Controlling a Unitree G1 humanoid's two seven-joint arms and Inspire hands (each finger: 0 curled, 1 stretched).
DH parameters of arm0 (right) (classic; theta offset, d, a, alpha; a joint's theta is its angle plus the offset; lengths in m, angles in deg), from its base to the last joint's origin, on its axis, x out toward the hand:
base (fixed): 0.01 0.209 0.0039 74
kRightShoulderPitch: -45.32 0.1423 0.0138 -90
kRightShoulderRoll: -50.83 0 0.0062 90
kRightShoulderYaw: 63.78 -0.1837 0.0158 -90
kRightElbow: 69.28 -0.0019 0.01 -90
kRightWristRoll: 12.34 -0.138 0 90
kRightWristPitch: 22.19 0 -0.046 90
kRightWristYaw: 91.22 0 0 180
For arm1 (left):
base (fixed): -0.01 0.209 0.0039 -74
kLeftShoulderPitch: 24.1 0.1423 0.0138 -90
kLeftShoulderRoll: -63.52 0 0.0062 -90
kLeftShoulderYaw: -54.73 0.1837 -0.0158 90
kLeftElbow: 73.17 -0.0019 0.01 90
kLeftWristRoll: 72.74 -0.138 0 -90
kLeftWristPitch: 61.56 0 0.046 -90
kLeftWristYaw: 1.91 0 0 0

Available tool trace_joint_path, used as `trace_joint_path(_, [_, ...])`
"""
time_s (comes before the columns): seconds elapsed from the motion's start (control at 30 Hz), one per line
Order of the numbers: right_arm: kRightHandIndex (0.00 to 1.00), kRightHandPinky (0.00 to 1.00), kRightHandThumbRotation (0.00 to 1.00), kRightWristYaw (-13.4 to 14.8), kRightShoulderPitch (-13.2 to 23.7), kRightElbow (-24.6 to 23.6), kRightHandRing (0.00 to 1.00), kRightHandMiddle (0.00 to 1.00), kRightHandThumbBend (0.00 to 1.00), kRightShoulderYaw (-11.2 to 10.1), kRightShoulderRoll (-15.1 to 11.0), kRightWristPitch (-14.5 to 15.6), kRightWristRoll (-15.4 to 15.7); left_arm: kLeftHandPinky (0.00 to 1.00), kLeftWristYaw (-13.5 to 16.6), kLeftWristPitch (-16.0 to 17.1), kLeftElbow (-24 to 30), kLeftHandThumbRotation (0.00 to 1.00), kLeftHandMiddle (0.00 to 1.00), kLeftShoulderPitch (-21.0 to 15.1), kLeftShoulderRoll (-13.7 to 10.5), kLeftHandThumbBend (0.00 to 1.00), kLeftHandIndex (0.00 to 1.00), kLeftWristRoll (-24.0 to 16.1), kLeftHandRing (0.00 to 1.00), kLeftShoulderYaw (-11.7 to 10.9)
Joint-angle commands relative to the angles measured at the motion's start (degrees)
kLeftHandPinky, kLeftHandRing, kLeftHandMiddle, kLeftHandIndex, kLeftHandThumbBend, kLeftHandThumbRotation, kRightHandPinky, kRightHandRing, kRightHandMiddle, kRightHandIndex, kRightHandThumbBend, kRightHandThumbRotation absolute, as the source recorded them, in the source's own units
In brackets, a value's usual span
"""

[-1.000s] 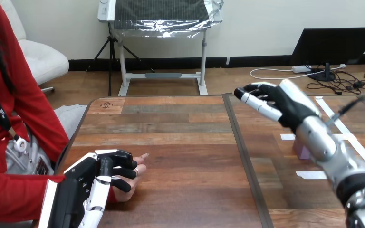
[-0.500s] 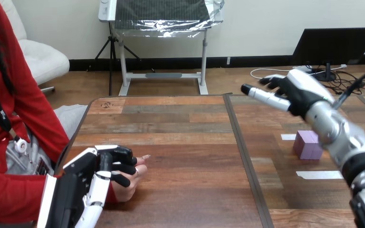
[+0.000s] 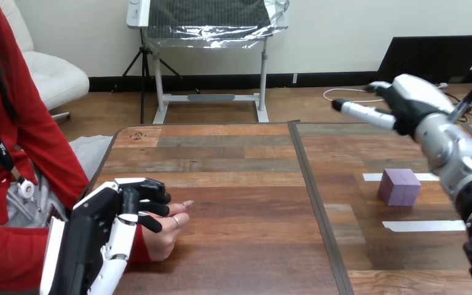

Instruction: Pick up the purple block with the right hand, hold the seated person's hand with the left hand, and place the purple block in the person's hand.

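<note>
Head view, left hand: the left hand (image 3: pixel 98 233) hovers above the table's (image 3: pixel 239 160) near left corner, its dark fingers (image 3: pixel 150 206) curled over the person's hand (image 3: pixel 163 236) without clasping it.
Head view, person's hand: it rests on the wood. The palm faces down.
Head view, right hand: the right hand (image 3: pixel 409 101) hangs high over the far right of the table with its fingers stretched out and slack, holding nothing.
Head view, purple block: the purple block (image 3: pixel 399 186) sits untouched on the right half of the table between two white tape strips (image 3: pixel 424 225), well apart from the raised hand.
Stage, by my reckoning: the clasp is not yet made and the pickup is not yet begun.
Risk at the grasp: a descent off-centre could nudge the block along the smooth wood instead of closing round it.
Risk at the handover: the robot's own fingers may cover much of the person's hand, so the block might land on them and roll off.
</note>
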Motion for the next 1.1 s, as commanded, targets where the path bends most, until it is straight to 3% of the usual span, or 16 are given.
trace_joint_path(0.0, [0.91, 0.86, 1.00, 0.39, 4.08, 0.31, 0.93, 0.94, 0.73, 1.50, -1.35, 1.03, 0.94, 0.42, -0.45, 0.90, 1.89, 0.70, 0.57, -2.22, 1.26, 0.14, 0.55, 0.23, 0.54, -0.45])
trace_joint_path(0.13, [0.92, 0.87, 1.00, 0.31, 3.87, 0.44, 0.92, 0.94, 0.71, 2.53, -1.75, 1.49, 1.77, 0.42, -0.51, 0.77, 2.24, 0.70, 0.57, -1.97, 1.32, 0.14, 0.55, 0.18, 0.54, -0.45])
trace_joint_path(1.07, [0.92, 0.91, 1.00, -2.79, 1.44, 0.76, 0.95, 0.94, 0.78, 3.33, -2.51, 4.40, 0.79, 0.42, -0.71, 0.77, 2.96, 0.68, 0.58, -0.85, 1.68, 0.10, 0.56, 0.01, 0.54, -0.67])
